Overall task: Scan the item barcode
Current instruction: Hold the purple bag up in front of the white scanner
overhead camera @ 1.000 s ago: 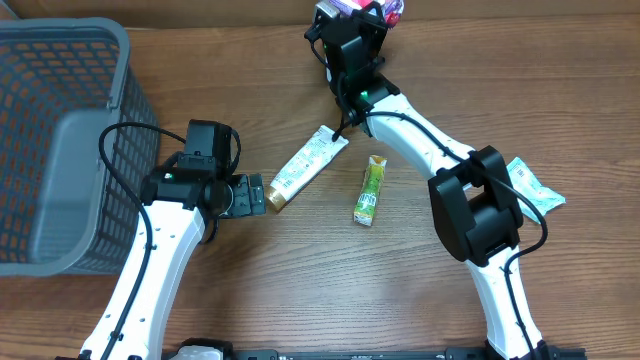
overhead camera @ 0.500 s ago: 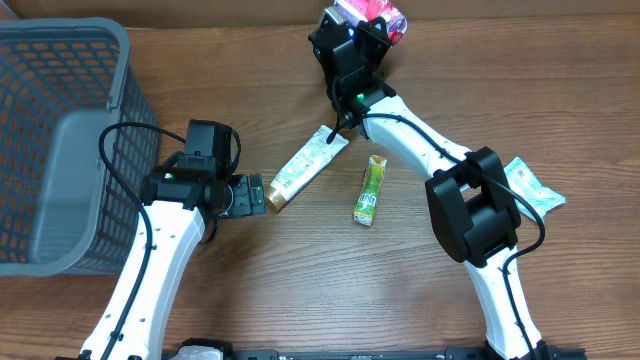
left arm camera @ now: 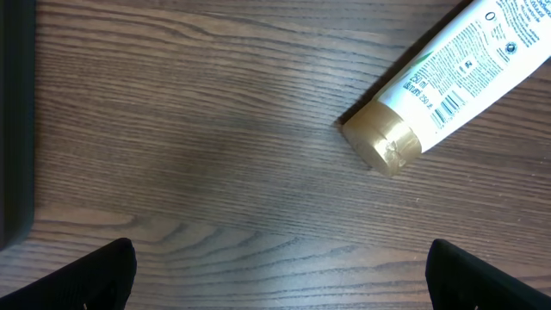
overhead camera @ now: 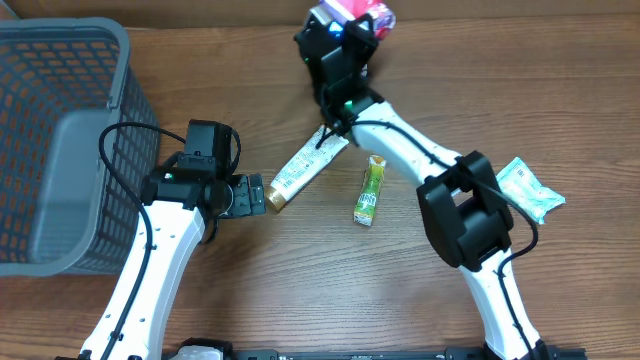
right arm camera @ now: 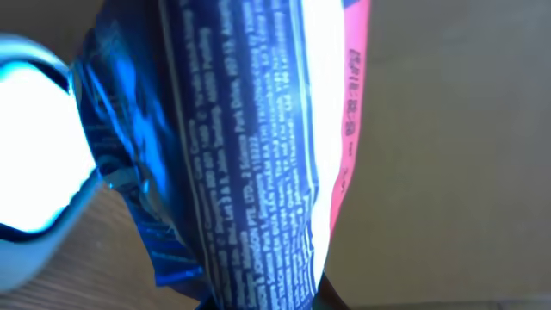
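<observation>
Grips blue-and-pink packet (overhead camera: pixel 366 12) in shut right fingers (overhead camera: pixel 346 24), shifted left since before. Keeps left fingers (overhead camera: pixel 249 195) wide, empty, beside tube (overhead camera: pixel 305 167).

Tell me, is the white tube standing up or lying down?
Lying down: the white tube rests on its side on the table, gold cap on.

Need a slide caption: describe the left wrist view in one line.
Open left claw above wooden table, near a gold-capped white tube with its barcode facing up.
</observation>
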Motion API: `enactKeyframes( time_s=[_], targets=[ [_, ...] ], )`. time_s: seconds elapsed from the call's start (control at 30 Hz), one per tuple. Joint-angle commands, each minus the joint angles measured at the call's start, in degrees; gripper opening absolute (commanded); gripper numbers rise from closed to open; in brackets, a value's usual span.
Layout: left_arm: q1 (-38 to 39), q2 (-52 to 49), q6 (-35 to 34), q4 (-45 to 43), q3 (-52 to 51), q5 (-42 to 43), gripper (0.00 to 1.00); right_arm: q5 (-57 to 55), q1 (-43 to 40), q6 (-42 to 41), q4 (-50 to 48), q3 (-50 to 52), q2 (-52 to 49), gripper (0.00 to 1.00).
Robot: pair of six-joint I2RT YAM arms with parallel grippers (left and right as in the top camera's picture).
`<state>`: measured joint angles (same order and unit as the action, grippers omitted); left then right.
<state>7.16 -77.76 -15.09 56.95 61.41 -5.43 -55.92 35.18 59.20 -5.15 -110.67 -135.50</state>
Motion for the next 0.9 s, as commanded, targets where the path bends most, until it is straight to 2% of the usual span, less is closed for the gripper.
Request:
enactKeyframes(
  time_s=[0.0, 0.23, 0.47, 0.67, 0.8, 0.87],
  targets=[
    [0.4, -0.2, -0.8, -0.2, -0.2, -0.5, 0.99, -1.5, 1.9, 3.2, -2.1, -0.7, -0.1, 0.04],
    [0.4, -0.2, -0.8, -0.2, -0.2, -0.5, 1.0, -5.8, 0.7, 4.3, -2.1, -0.7, -0.1, 0.04],
    [0.4, -0.2, -0.8, -0.2, -0.2, -0.5, 1.0, -5.5, -1.4, 3.0, -1.4, -0.7, -0.1, 0.04],
    [0.4, -0.2, -0.8, -0.2, -0.2, -0.5, 0.99, -2.7, -1.6, -2.4, 6.2, -0.7, -0.1, 0.04],
    [0.4, -0.2, -0.8, -0.2, -0.2, -0.5, 1.0, -2.8, -1.9, -3.3, 4.7, -0.7, -0.1, 0.04],
    [0.4, -0.2, -0.8, -0.2, -0.2, -0.5, 1.0, -4.0, -1.9, -1.0, 2.6, -0.7, -0.1, 0.04]
  ],
)
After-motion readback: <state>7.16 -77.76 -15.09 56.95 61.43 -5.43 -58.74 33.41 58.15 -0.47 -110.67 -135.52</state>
